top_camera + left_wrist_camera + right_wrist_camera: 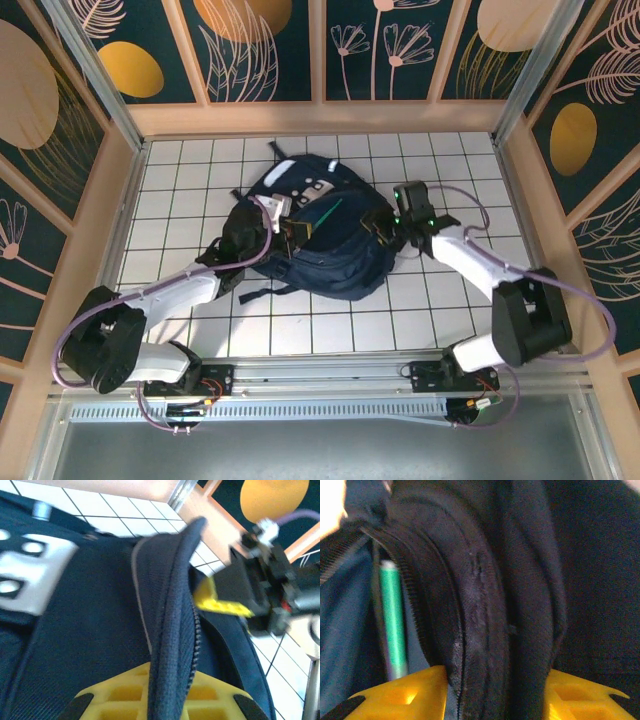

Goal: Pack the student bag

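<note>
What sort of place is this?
Probably a purpose-built robot test booth: white gridded tabletop, leaf-patterned wall panels in wooden frames, and two arms on a rail at the near edge.

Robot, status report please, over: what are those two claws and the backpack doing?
Left gripper shut on zip rim of student bag. Right gripper astride opposite rim, grip unclear. Green pen lies inside the opening.
</note>
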`<action>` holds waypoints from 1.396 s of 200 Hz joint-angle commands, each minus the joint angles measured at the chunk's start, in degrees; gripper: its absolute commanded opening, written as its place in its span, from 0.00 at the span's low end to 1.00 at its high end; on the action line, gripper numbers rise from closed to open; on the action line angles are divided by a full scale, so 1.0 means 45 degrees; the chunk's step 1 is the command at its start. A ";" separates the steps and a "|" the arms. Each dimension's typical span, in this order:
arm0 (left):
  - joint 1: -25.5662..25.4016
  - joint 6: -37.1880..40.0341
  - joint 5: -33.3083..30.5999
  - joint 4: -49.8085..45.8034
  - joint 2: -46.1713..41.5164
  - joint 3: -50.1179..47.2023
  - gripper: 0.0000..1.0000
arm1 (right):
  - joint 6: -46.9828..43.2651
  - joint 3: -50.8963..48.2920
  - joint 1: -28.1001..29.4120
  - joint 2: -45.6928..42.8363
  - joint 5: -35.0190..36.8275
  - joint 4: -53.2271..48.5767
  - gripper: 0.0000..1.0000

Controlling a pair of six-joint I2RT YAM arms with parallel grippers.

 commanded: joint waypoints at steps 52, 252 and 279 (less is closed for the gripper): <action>-0.1055 0.2567 0.2730 -0.1700 0.0657 0.2435 0.38 | -0.3339 0.1979 -0.1534 0.2903 -0.2672 0.2543 0.57; -0.0962 1.8450 -0.1116 -0.6140 0.2242 0.2665 0.41 | -0.4761 -0.1579 -0.2349 -0.3885 -0.1269 -0.2424 0.75; -0.0959 1.8508 -0.1553 -0.5517 0.2277 0.2349 0.23 | -0.4582 -0.1684 -0.2035 -0.3896 -0.1319 -0.2325 0.75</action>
